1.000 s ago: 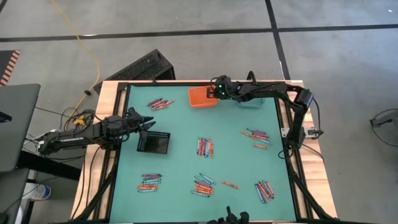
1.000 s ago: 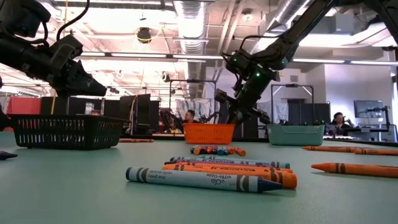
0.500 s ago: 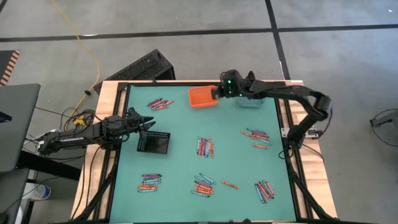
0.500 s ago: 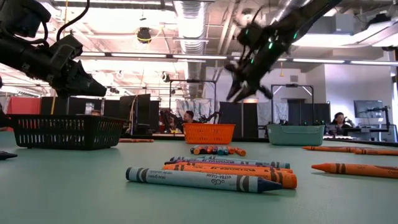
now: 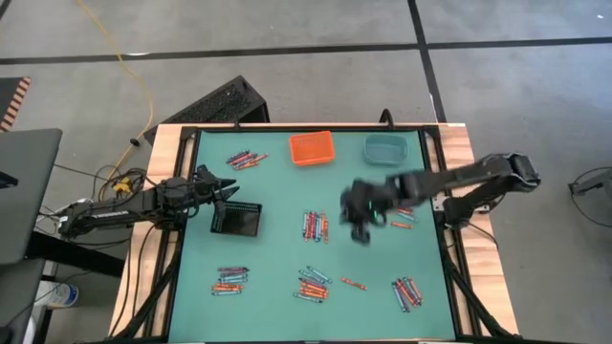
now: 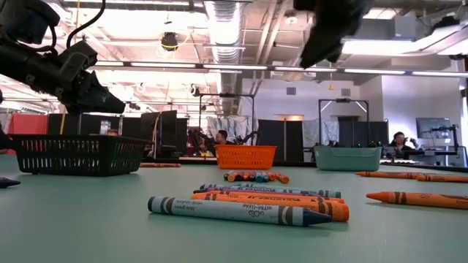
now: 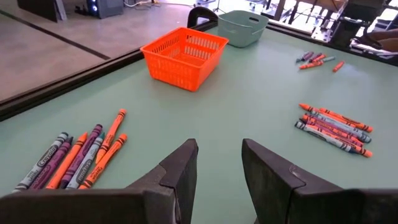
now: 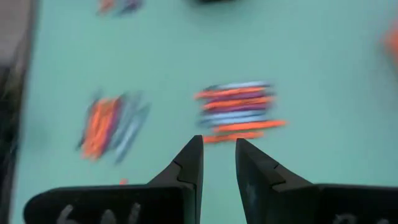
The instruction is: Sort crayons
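Right gripper (image 5: 356, 218), jaws slightly spread and holding nothing, hangs above the table's middle, just beside the central crayons (image 5: 315, 225). Their long axes run toward the far edge. Left gripper (image 5: 222, 188), likewise spread and unladen, waits near the left edge.

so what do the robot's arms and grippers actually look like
Both arms are dark, slim and jointed. The left gripper has two thick, matte black fingers with squared, angular tips, and the right gripper has the same pair. Seen from above, thin dark cables hang near the base of the left arm.
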{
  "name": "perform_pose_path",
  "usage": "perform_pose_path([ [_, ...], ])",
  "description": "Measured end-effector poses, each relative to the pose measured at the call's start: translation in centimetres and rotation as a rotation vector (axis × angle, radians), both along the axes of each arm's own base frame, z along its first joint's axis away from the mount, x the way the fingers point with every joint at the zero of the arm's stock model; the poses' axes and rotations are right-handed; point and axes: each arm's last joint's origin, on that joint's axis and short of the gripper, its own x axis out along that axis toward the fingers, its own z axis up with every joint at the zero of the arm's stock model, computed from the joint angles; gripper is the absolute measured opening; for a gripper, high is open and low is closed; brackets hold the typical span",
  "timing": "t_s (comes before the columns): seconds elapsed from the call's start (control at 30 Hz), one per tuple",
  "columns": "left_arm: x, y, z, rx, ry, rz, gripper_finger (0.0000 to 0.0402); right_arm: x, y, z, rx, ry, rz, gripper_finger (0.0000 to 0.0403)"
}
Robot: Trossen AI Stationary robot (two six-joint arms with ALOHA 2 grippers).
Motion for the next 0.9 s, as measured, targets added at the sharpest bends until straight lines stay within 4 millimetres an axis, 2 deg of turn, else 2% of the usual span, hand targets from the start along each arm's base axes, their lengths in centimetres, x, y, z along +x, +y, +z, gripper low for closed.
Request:
perform_pose_path([
  [0.13,0.0,0.0,0.0,0.000,0.000,0.001,0.0116,0.7,4.6,-2.1,-0.067,0.029,0.218,0.0087],
  [0.23,0.0,0.0,0.0,0.000,0.000,0.000,0.0116,1.2,6.2,-3.7,-0.051,0.089,0.226,0.0088],
  [0.3,0.0,0.0,0.0,-0.001,-0.001,0.001,0.0116,1.1,6.2,-4.4,-0.048,0.183,0.194,0.0091],
  [0.47,0.0,0.0,0.0,0.000,-0.001,0.001,0.0116,-0.5,5.3,-5.9,-0.001,0.467,0.088,0.0097],
  [0.57,0.0,0.0,0.0,0.007,0.003,0.003,0.0116,-0.5,5.8,-6.2,0.048,0.473,0.115,0.0098],
  [0.73,0.0,0.1,0.0,0.013,0.004,0.028,0.0116,0.7,7.5,-6.6,0.056,0.353,0.229,0.0097],
  [0.9,0.0,0.1,0.0,0.013,0.001,0.029,0.0116,0.9,7.5,-6.8,0.035,0.337,0.270,0.0097],
])
